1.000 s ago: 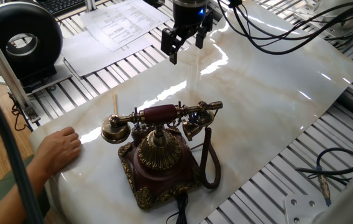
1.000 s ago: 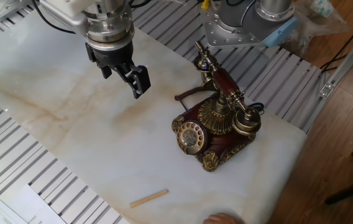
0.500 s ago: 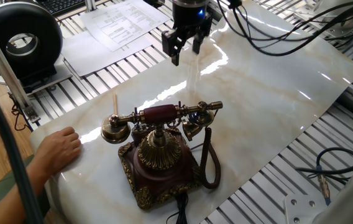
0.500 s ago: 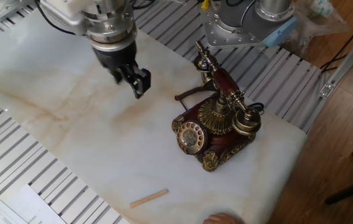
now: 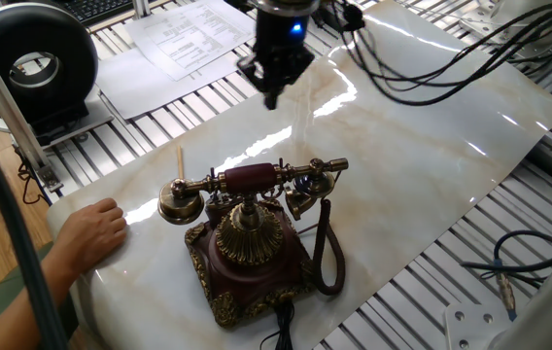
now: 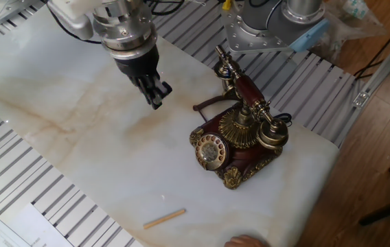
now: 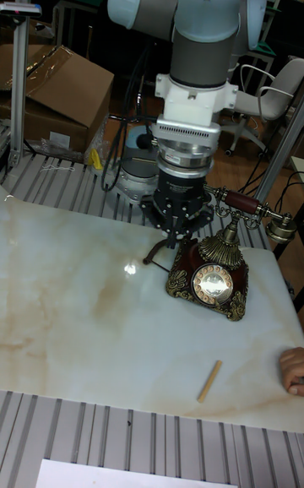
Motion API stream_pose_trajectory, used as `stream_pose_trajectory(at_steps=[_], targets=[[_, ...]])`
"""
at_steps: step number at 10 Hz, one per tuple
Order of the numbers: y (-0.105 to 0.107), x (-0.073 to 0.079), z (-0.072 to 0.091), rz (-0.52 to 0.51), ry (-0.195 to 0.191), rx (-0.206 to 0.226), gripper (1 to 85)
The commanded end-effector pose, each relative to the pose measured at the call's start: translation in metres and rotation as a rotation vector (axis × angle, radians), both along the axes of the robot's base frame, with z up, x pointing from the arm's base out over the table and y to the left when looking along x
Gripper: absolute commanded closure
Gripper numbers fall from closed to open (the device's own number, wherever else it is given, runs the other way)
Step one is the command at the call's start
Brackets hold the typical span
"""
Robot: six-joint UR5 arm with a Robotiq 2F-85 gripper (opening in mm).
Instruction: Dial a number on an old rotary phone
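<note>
old rotary phone [image 6: 239, 134] | handset cradled; hand [image 6: 156, 95] apart (fingers together)

A dark maroon base with ornate brass trim, a brass dome and a maroon-and-brass handset are shown by the old rotary phone [image 6: 239, 140]. The counter [image 6: 64, 123] is seen in white marble veined with tan. The tool [image 6: 155, 96] is black; in front of the phone, a pale wooden stick [image 6: 164, 219] is seen.
</note>
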State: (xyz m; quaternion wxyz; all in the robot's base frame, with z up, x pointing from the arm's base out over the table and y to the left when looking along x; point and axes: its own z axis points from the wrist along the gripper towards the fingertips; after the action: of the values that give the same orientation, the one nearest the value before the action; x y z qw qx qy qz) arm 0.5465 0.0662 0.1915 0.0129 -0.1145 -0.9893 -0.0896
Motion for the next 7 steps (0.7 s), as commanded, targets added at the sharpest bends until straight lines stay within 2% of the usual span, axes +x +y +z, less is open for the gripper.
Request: stream_pose_trajectory(at_steps=[1, 4, 5, 7], targets=[[0.046, 0.022, 0.004, -0.057, -0.015, 0.065, 82.7], [0.051, 0.046, -0.027, -0.025, -0.074, 0.039, 84.0], [0.050, 0.052, -0.032, -0.019, -0.086, 0.019, 84.3], [0.050, 0.047, -0.031, -0.014, -0.076, 0.028, 84.3]])
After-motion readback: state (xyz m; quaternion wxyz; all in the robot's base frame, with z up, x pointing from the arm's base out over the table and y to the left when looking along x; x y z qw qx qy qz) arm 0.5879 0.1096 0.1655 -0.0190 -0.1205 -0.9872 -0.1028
